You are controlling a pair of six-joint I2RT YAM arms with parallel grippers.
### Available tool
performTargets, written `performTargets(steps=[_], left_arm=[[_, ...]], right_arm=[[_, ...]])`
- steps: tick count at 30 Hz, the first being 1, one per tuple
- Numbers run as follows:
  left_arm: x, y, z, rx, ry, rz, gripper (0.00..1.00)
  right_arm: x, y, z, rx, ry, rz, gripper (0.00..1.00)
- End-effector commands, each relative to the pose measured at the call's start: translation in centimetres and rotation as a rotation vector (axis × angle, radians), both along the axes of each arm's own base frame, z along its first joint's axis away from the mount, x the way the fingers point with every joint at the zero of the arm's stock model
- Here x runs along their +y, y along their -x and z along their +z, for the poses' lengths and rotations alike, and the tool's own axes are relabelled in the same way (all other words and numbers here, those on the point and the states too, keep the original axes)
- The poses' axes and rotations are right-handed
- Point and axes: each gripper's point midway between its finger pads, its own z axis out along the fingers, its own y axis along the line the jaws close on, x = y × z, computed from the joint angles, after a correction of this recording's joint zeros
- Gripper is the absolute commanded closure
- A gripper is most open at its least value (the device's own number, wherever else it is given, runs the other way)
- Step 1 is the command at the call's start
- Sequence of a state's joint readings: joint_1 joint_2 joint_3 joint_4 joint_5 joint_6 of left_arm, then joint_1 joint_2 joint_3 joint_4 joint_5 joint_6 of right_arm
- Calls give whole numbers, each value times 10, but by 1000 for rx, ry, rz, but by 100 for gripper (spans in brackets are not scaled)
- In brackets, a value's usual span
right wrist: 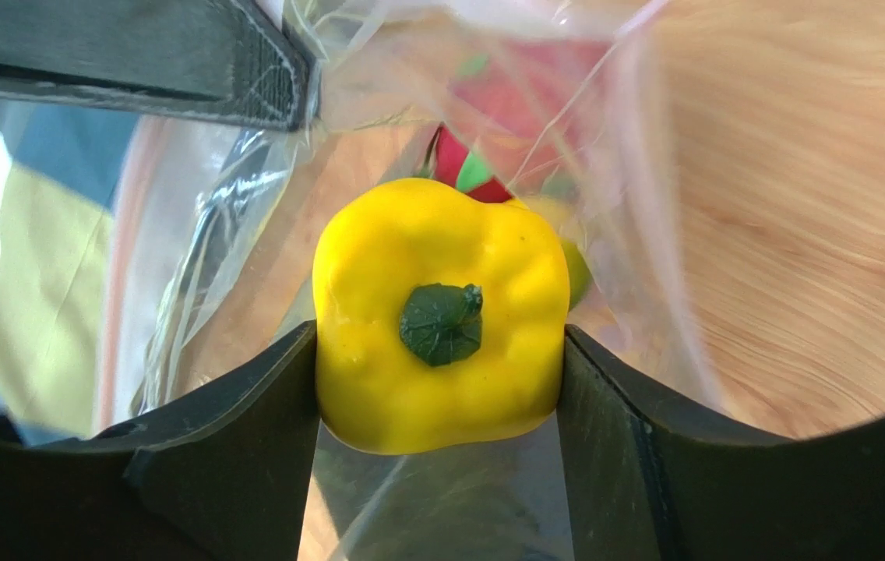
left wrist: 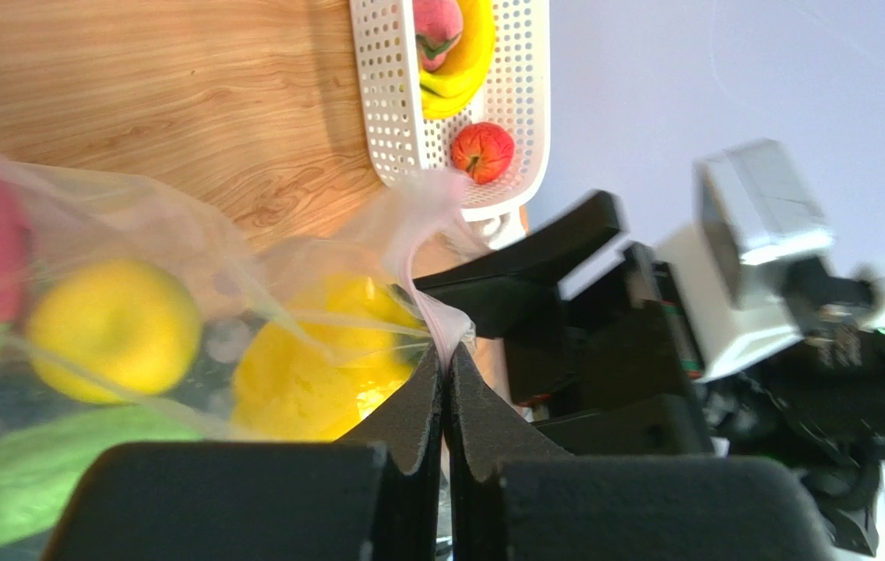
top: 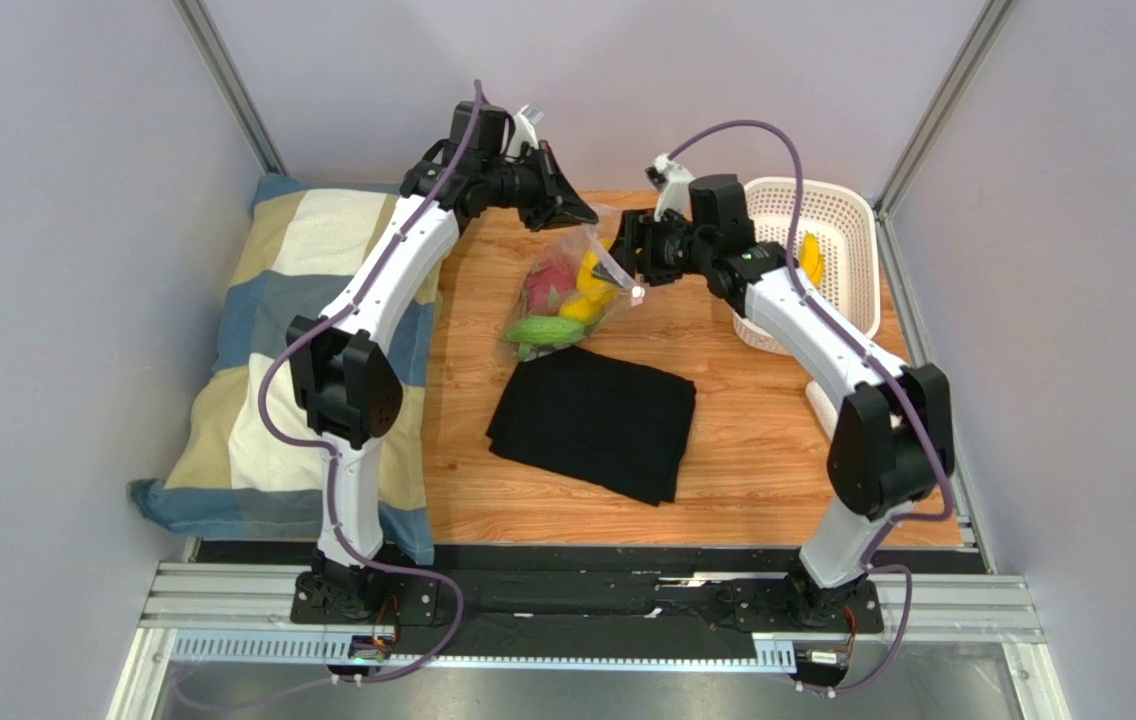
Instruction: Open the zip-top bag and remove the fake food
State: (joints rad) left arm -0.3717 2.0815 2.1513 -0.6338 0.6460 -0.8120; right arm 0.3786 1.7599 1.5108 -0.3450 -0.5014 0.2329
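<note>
A: Wooden surface [top: 770, 435], toward the far edge: position of zip-top bag [top: 559, 300]?
B: Held up by its top edge, mouth open. Green and pink-red fake food [top: 541, 327] inside.
A: State of left gripper [left wrist: 445, 374]?
B: Pressed together, pinching the bag's top edge.
A: And right gripper [top: 622, 275]?
B: At the bag's mouth, clamped on both sides of a yellow bell pepper [right wrist: 436, 316].
A: Other items?
B: White basket [top: 845, 203], far right corner, with banana [top: 812, 258] and red apple [left wrist: 482, 152]. Black cloth [top: 594, 423] mid-surface.
</note>
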Motion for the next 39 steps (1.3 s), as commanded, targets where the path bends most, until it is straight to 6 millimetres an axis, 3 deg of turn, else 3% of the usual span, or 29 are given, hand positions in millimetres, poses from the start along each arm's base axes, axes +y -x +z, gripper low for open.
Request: performTargets(steps=[1, 2, 4, 5, 6, 10, 12, 14, 15, 16, 18, 19, 21, 22, 25, 27, 31, 32, 34, 35, 39], left_arm=[[13, -1, 39, -109, 21, 28, 100], [12, -2, 37, -106, 23, 25, 100], [9, -1, 36, -93, 33, 15, 100], [9, -2, 36, -95, 34, 15, 100], [9, -2, 35, -95, 34, 18, 100], [7, -7, 38, -100, 43, 16, 100], [8, -11, 45, -117, 43, 31, 100], [10, -18, 49, -135, 45, 50, 100], [10, -22, 56, -145, 63, 69, 100], [10, -26, 57, -145, 75, 81, 100], [7, -35, 71, -168, 134, 103, 100], [4, -40, 71, -167, 150, 107, 100], [0, -45, 84, -189, 198, 105, 100], [-2, -51, 79, -178, 204, 106, 100], [-5, -60, 77, -165, 226, 113, 100], [-8, -64, 79, -165, 259, 115, 100], [-12, -75, 77, -174, 293, 124, 100], [-13, -77, 80, -193, 305, 121, 100], [-14, -82, 86, -229, 335, 117, 100], [-14, -83, 89, -241, 344, 116, 100], [-17, -90, 100, -279, 398, 122, 100]], right_arm=[[-30, -26, 77, -199, -127, -306, 100], [-32, -28, 88, -203, -145, -337, 100], [-37, -32, 84, -125, -148, -394, 100], [-34, -34, 104, -132, -172, -383, 100], [-34, -34, 85, -51, -143, -386, 100], [-27, -35, 88, 61, -230, -355, 100], [-34, -38, 92, 63, -233, -384, 100], [-65, -49, 99, 41, -228, -506, 100], [-79, -51, 94, 70, -215, -567, 100], [-113, -63, 96, 59, -199, -681, 100], [-149, -67, 71, 141, -141, -798, 100], [-184, -72, 66, 154, -119, -900, 100], [-213, -73, 34, 242, -73, -978, 100], [-244, -74, 22, 280, -77, -1036, 100], [-282, -74, -14, 383, -69, -1095, 99], [-295, -79, -33, 421, -60, -1098, 91], [-328, -80, -48, 483, -60, -1134, 76], [-332, -80, -50, 482, -55, -1139, 62], [-342, -81, -54, 490, -50, -1152, 49], [-345, -79, -57, 499, -32, -1159, 35], [-345, -75, -60, 542, -5, -1153, 18]])
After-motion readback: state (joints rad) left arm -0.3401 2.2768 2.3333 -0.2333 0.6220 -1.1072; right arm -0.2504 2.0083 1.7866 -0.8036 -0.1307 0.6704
